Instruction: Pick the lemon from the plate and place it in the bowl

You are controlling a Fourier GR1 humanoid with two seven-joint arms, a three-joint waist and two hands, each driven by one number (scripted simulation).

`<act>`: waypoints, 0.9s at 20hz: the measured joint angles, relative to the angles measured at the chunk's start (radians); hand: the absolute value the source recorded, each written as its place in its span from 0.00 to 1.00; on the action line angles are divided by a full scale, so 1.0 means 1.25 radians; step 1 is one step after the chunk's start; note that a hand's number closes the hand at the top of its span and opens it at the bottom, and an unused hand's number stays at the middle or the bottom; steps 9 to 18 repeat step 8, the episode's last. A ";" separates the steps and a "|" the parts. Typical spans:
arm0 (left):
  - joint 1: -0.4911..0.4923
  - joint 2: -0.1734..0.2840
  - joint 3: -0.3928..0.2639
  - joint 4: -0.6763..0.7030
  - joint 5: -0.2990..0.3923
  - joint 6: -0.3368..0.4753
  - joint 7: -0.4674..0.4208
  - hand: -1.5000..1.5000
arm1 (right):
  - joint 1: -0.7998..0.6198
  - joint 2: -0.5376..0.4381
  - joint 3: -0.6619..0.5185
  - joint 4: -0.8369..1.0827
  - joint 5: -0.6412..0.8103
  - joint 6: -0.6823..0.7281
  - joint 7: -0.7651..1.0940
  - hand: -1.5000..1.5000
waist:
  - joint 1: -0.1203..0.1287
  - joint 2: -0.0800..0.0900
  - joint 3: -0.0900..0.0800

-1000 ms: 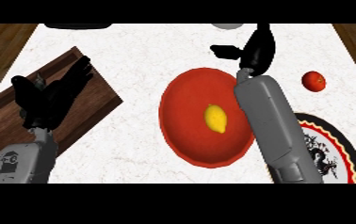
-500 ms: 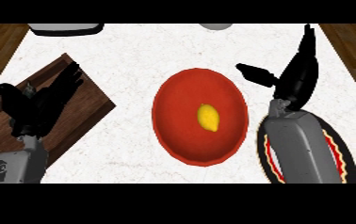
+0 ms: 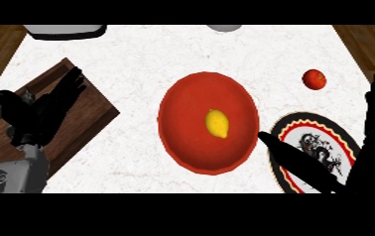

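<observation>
— Fingers of the right hand (image 3: 300, 168) straight and spread apart, clamped on nothing, low at the right over the patterned plate (image 3: 293, 121).
— Pulled back, then?
— Yes. Stretched out beside the red bowl (image 3: 170, 126) a moment ago, now withdrawn toward the lower right corner.
— And the lemon (image 3: 217, 123)?
— Lying in the middle of the red bowl, same spot as before, touched by neither hand.
— So already where the task wants it?
— Looks that way. No lemon on the patterned plate, as far as visible past the hand.
— Left hand (image 3: 40, 113)?
— Resting at the left over the wooden board (image 3: 92, 111), fingers relaxed and up, holding nothing.
— Anything else around?
— Small red tomato (image 3: 314, 79) on the counter beyond the plate, well apart from the bowl. Grey container (image 3: 62, 30) at the far left corner, and another grey rim (image 3: 223, 27) at the far edge.
— In the way?
— Nothing between hand and bowl. Plate rim just beside the bowl; touching or not, impossible to tell.
</observation>
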 measured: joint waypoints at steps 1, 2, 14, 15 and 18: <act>-0.004 0.002 0.002 0.000 0.002 0.001 0.005 0.50 | 0.035 -0.001 0.031 -0.050 0.000 0.005 -0.003 0.00 | 0.001 0.000 0.000; -0.003 0.006 0.004 -0.004 0.003 -0.001 0.008 0.50 | 0.065 -0.001 0.064 -0.076 0.006 0.004 -0.009 0.00 | 0.001 -0.001 0.000; 0.009 0.008 0.009 -0.016 0.005 0.000 0.015 0.50 | 0.213 -0.002 0.249 -0.103 0.026 -0.098 -0.100 1.00 | -0.008 -0.005 0.001; 0.009 0.008 0.009 -0.016 0.005 0.000 0.015 0.50 | 0.213 -0.002 0.249 -0.103 0.026 -0.098 -0.100 1.00 | -0.008 -0.005 0.001; 0.009 0.008 0.009 -0.016 0.005 0.000 0.015 0.50 | 0.213 -0.002 0.249 -0.103 0.026 -0.098 -0.100 1.00 | -0.008 -0.005 0.001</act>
